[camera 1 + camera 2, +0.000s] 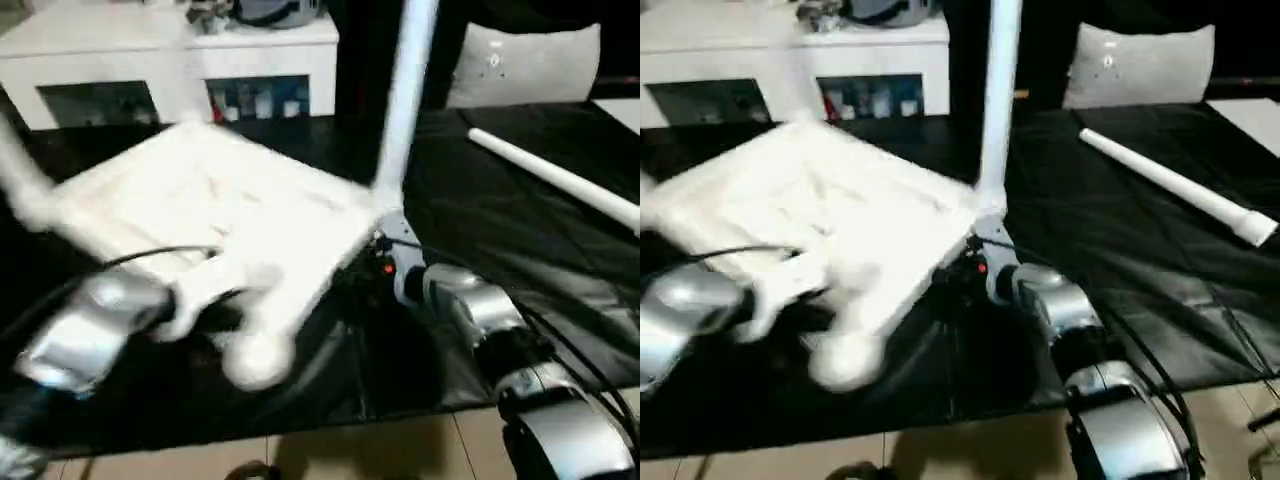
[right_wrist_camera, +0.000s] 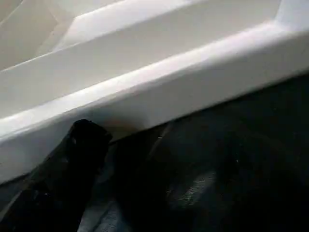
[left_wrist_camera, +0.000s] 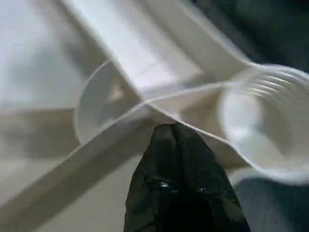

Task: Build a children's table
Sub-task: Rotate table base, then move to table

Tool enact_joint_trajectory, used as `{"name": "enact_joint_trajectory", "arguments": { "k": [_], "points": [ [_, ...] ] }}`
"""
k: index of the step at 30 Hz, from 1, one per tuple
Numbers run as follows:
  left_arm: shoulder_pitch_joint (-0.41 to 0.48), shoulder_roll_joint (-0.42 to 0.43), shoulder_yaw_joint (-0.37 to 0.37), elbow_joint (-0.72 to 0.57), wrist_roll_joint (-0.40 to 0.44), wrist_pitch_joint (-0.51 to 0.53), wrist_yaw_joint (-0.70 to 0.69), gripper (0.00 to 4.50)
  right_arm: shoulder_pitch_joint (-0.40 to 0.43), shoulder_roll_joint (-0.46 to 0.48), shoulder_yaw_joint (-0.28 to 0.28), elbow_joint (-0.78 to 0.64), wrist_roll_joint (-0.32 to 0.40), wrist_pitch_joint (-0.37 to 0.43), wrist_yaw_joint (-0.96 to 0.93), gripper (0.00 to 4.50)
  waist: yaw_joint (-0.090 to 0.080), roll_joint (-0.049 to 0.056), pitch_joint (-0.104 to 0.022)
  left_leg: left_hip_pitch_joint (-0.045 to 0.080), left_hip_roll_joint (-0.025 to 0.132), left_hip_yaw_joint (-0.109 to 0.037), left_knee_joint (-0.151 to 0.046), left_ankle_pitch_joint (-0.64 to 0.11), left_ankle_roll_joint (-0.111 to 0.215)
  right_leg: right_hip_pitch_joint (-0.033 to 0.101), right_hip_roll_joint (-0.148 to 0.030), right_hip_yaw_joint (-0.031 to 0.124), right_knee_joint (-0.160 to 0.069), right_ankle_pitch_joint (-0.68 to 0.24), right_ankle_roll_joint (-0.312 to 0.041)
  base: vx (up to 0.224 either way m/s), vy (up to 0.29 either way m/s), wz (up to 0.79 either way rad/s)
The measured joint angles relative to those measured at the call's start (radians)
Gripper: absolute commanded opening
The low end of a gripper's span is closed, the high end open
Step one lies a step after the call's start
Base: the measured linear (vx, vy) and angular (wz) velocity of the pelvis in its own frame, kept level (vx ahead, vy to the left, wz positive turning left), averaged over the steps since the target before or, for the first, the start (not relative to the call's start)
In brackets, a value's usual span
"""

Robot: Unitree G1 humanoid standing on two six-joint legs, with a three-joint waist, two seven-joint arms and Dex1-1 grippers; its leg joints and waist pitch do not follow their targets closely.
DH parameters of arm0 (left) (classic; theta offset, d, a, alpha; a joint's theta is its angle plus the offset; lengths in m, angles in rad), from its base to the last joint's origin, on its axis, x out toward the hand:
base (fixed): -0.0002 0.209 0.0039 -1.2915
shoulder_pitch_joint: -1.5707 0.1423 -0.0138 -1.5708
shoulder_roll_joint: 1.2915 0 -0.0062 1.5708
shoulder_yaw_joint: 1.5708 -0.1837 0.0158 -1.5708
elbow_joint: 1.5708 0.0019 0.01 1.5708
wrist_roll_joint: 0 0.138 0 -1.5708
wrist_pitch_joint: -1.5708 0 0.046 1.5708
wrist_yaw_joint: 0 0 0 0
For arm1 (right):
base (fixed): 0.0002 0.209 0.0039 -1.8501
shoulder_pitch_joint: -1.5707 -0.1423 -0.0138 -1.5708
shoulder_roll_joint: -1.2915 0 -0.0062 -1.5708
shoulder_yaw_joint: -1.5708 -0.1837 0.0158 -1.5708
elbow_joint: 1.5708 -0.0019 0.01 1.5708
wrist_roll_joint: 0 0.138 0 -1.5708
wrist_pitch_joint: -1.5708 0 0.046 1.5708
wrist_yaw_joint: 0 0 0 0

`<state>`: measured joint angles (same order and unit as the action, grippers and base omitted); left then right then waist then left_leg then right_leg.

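though blurred, unmarked white children's table (image 1: 230,215), no legible writing

Probably a home: white sideboard (image 1: 170,50), cushion (image 1: 525,62).

You've got the children's table (image 1: 220,215) upside down on the work table (image 1: 500,230), one leg (image 1: 405,95) upright at its right corner, loose leg (image 1: 1175,185) lying farther right.

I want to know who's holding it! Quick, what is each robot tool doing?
Left tool: shut on a rib of the white plastic tabletop.
Right tool: open, holding nothing, beside the tabletop's edge.
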<state>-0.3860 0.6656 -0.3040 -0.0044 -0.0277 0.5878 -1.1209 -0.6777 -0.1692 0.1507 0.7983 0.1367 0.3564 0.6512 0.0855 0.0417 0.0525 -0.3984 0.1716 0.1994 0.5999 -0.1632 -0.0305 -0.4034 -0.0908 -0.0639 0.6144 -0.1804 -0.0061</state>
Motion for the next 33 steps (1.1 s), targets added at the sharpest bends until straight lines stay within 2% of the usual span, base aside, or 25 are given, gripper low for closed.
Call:
{"name": "enact_joint_trajectory", "arguments": {
  "k": [2,6,10,15,17,19,20,23,24,27,28,29,30,31,33],
  "points": [
    [-0.013,-0.031,-0.008,0.008,-0.006,-0.013,0.002,0.04,-0.005,-0.002,-0.007,0.012,-0.007,-0.012,-0.004,4.50,0.002,0.000,0.000,0.000,0.000,0.000,0.000,0.000,0.000,0.000,0.000,0.000,0.001,0.000,0.000,0.000,0.000,0.00],
    [-0.076,-0.158,-0.024,0.126,0.019,-0.086,0.085,0.04,-0.031,-0.010,-0.026,0.059,-0.026,-0.049,-0.029,4.50,0.003,0.000,0.000,-0.002,0.000,0.000,0.000,0.000,0.000,0.000,0.000,-0.001,0.000,0.000,0.001,0.000,0.000,0.00],
    [-0.116,-0.246,-0.028,0.208,0.036,-0.130,0.165,0.04,-0.031,-0.024,-0.032,0.071,-0.032,-0.060,-0.061,4.50,0.002,0.000,0.000,-0.002,0.000,0.001,0.000,0.000,0.000,0.000,0.000,-0.001,-0.002,0.000,0.001,0.000,0.000,0.00],
    [-0.130,-0.361,-0.027,0.269,0.045,-0.178,0.267,0.04,-0.005,-0.068,-0.083,0.023,-0.031,-0.055,-0.108,4.50,0.014,0.001,0.000,-0.004,0.000,0.002,0.000,0.000,0.000,0.000,-0.001,-0.001,-0.004,-0.001,0.001,0.000,0.000,0.00],
    [-0.129,-0.397,-0.026,0.283,0.043,-0.193,0.301,0.04,0.023,-0.088,-0.116,-0.048,-0.021,-0.053,-0.120,4.50,0.017,0.001,0.000,-0.004,0.000,0.002,0.001,0.000,0.000,0.000,-0.001,-0.001,-0.004,-0.001,0.001,0.000,0.000,0.00],
    [-0.117,-0.437,-0.008,0.277,0.023,-0.198,0.339,0.33,0.060,-0.110,-0.153,-0.154,-0.013,-0.053,-0.154,4.50,0.022,0.000,0.000,-0.005,0.000,0.002,0.001,0.000,0.000,0.000,-0.001,-0.001,-0.004,-0.001,0.001,0.000,0.000,0.00],
    [-0.106,-0.451,0.010,0.259,0.013,-0.200,0.358,0.33,0.078,-0.118,-0.169,-0.205,-0.012,-0.050,-0.173,4.50,0.023,0.000,0.001,-0.005,0.000,0.002,0.001,0.000,0.001,0.000,-0.001,-0.001,-0.004,-0.001,0.001,0.000,0.000,0.00],
    [-0.065,-0.496,0.076,0.165,-0.027,-0.202,0.431,0.53,0.139,-0.126,-0.198,-0.379,-0.001,0.032,-0.210,4.50,0.020,0.000,0.001,-0.003,0.001,0.002,0.001,0.000,0.001,0.000,-0.001,-0.002,-0.003,-0.002,0.003,0.000,0.000,0.00],
    [-0.039,-0.523,0.127,0.108,-0.039,-0.186,0.489,0.73,0.194,-0.123,-0.209,-0.484,0.007,0.064,-0.230,4.50,0.014,0.000,0.001,-0.004,0.001,0.002,-0.001,0.000,0.001,-0.001,0.000,-0.002,-0.004,-0.002,0.003,0.000,0.000,0.00],
    [0.018,-0.548,0.240,-0.009,-0.059,-0.137,0.607,0.85,0.314,-0.097,-0.225,-0.675,0.023,0.118,-0.264,4.50,-0.001,-0.002,0.002,-0.003,0.002,0.001,-0.003,0.000,0.001,-0.001,0.001,-0.002,-0.004,-0.005,0.008,0.000,0.000,0.00],
    [0.036,-0.550,0.262,-0.040,-0.058,-0.123,0.631,0.85,0.344,-0.087,-0.229,-0.721,0.023,0.127,-0.278,4.50,-0.005,-0.003,0.004,-0.011,-0.002,-0.008,-0.004,0.000,0.001,0.001,-0.002,-0.009,-0.004,-0.007,0.012,0.000,0.000,0.00],
    [0.045,-0.550,0.272,-0.057,-0.057,-0.113,0.649,0.96,0.362,-0.081,-0.233,-0.750,0.023,0.137,-0.288,4.50,-0.017,-0.003,0.005,-0.021,-0.006,-0.025,-0.003,0.000,0.001,0.004,-0.004,-0.025,-0.006,-0.009,0.014,-0.016,-0.031,0.28],
    [0.069,-0.551,0.284,-0.091,-0.050,-0.105,0.677,1.10,0.385,-0.066,-0.233,-0.797,0.025,0.142,-0.309,4.50,-0.029,-0.002,0.005,-0.030,-0.007,-0.048,-0.002,0.002,0.003,0.007,-0.006,-0.048,-0.013,-0.009,0.013,-0.016,-0.031,0.28],
    [0.088,-0.550,0.290,-0.100,-0.039,-0.099,0.695,1.18,0.394,-0.054,-0.230,-0.820,0.028,0.144,-0.319,4.50,-0.035,0.001,0.005,-0.039,-0.008,-0.068,0.001,0.002,0.003,0.011,-0.003,-0.063,-0.019,-0.006,0.008,0.015,-0.049,0.49],
    [0.138,-0.545,0.301,-0.119,-0.017,-0.087,0.730,1.21,0.413,-0.024,-0.218,-0.881,0.031,0.143,-0.341,4.50,-0.050,0.012,0.010,-0.042,-0.010,-0.109,0.002,0.010,-0.006,0.027,0.005,-0.085,-0.015,-0.013,-0.008,0.013,-0.066,0.45]
  ]
}}
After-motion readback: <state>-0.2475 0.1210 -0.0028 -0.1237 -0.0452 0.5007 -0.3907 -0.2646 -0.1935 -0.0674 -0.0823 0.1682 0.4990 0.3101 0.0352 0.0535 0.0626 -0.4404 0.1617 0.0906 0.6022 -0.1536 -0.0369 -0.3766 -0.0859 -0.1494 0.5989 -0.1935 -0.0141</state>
